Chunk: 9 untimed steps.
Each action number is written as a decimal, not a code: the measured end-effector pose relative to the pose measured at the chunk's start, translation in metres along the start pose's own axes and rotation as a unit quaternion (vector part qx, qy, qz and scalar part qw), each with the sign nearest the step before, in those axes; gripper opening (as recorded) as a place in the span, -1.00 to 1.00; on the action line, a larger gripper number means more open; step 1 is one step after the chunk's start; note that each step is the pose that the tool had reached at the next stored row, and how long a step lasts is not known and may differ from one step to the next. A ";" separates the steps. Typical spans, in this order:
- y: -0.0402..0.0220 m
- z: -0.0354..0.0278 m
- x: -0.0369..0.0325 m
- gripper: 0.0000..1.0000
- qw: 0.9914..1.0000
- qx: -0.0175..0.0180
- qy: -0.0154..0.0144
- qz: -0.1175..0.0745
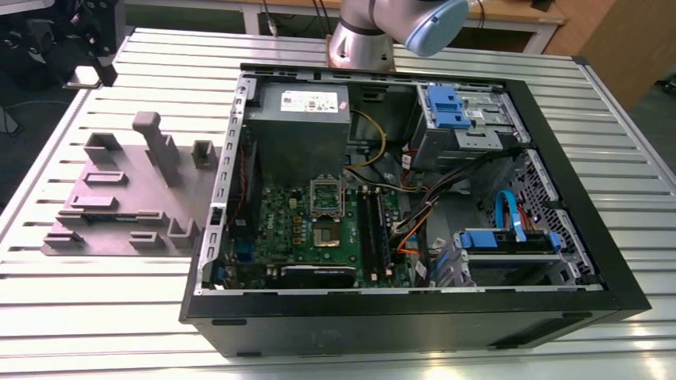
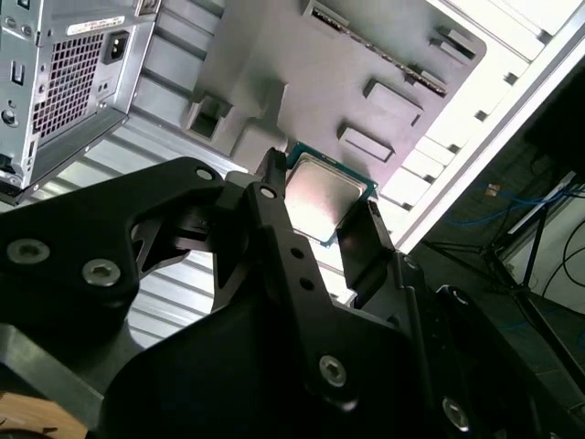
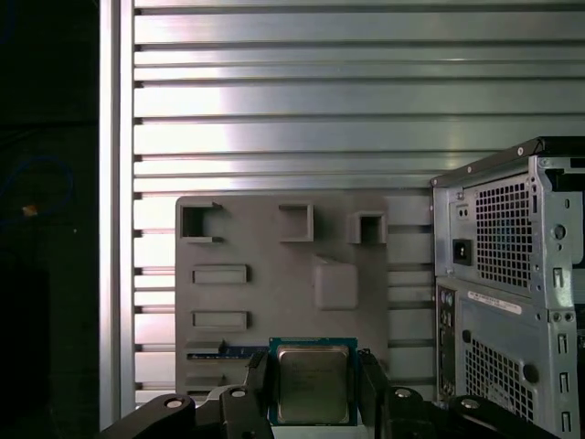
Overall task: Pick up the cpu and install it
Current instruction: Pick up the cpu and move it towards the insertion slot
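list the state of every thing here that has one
cpu: clamped between the fingers, held above the grey plate
fingers: shut on the cpu
computer case: lying on its side, side panel off, insides exposed
grey plate: flat on the table

An open computer case (image 1: 412,317) is laid on a slatted metal table (image 1: 106,317). In the exterior view, a grey fixture plate (image 1: 116,206) is noted at its nine o'clock. A power supply (image 1: 299,119) is seated at twelve o'clock of the motherboard (image 1: 317,229)
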<state>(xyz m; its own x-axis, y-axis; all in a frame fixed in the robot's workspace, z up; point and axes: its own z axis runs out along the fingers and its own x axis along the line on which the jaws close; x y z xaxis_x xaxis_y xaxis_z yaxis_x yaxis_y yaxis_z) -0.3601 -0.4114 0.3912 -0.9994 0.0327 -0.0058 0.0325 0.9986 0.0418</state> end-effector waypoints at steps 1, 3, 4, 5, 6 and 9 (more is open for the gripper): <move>0.0000 0.0000 -0.0010 -0.05 1.000 0.000 0.000 0.000; 0.0001 0.0001 -0.0037 -0.05 1.000 0.000 0.000 0.000; 0.0002 0.0001 -0.0055 -0.05 1.000 0.000 0.000 0.000; 0.0002 0.0001 -0.0069 -0.05 1.000 0.000 0.000 0.000; 0.0003 0.0001 -0.0079 -0.05 1.000 0.000 0.000 0.000; 0.0004 0.0001 -0.0113 -0.05 1.000 0.000 0.000 0.000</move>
<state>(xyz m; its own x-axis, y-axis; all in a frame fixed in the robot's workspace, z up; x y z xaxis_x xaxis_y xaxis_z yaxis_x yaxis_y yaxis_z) -0.3488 -0.4114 0.3911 -0.9994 0.0327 -0.0057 0.0325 0.9986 0.0421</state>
